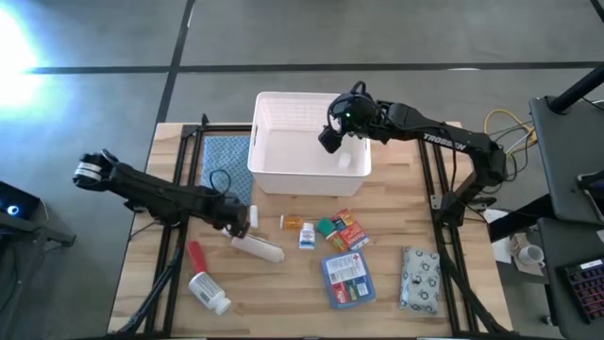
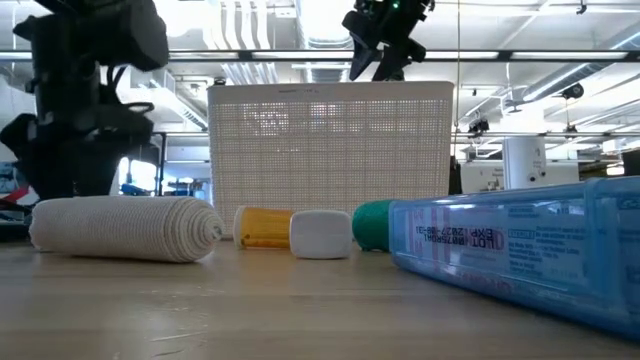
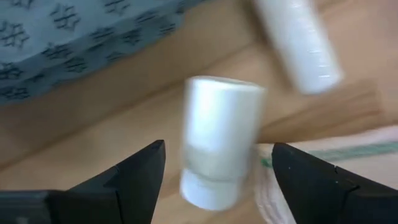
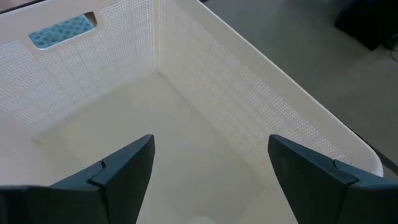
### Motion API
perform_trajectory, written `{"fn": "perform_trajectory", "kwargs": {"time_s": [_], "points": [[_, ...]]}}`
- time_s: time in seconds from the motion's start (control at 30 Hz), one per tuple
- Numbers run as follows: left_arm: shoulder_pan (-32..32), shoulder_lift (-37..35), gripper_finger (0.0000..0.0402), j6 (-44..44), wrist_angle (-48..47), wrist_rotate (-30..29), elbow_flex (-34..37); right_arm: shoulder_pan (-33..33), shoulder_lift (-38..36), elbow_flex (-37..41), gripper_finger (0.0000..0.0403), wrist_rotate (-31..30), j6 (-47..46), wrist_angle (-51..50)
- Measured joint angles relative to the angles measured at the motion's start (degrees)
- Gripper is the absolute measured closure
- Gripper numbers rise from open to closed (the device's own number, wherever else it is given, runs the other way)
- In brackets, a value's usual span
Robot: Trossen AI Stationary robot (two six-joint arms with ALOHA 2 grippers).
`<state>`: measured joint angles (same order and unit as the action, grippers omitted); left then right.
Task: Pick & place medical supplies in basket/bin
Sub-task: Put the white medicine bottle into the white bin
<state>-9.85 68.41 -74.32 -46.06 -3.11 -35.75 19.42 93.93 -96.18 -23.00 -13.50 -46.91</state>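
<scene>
My left gripper point(image 1: 242, 217) point(image 3: 217, 148) hangs low over the table, open. A small white cylindrical bottle point(image 3: 219, 140) point(image 1: 253, 216) stands between its fingers with a gap on each side. The white roll point(image 1: 258, 247) point(image 2: 125, 228) lies just near of it. My right gripper point(image 1: 328, 140) point(image 4: 211, 142) hovers open and empty over the white basket point(image 1: 274, 170) point(image 4: 205, 74) point(image 2: 330, 150). On the table lie the orange vial point(image 1: 293, 223), the small coloured boxes point(image 1: 342, 229), the flat blue pack point(image 1: 347, 280), the patterned pouch point(image 1: 420, 279), the red tube point(image 1: 195, 254) and the white pill bottle point(image 1: 209, 293).
The blue textured cloth point(image 1: 226, 159) point(image 3: 68, 37) lies left of the basket, at the table's far side. A second white cylinder point(image 3: 298, 43) lies beyond the left gripper's fingers. Bare wood shows along the near edge and at the right of the boxes.
</scene>
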Motion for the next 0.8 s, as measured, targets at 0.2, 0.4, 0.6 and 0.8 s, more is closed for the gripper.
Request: {"fn": "perform_trajectory", "kwargs": {"time_s": [0.2, 0.4, 0.6, 0.8], "points": [[0.00, 1.55, 0.0128, -0.37, 2.18, -0.16, 2.91, -0.02, 0.00, 0.00, 0.0103, 0.09, -0.03, -1.24], [0.00, 1.74, 0.0134, -0.37, 4.04, -0.38, 4.01, -0.02, 0.00, 0.00, 0.0102, 0.35, -1.40, -2.51], [0.00, 1.73, 0.0197, -0.39, 3.85, -0.45, 4.29, -0.02, 0.00, 0.00, 0.0111, 0.39, -1.53, -2.26], [0.00, 1.37, 0.0240, -0.39, 3.69, -0.44, 4.11, -0.02, 0.00, 0.00, 0.0120, 0.52, -1.51, -2.19]]}}
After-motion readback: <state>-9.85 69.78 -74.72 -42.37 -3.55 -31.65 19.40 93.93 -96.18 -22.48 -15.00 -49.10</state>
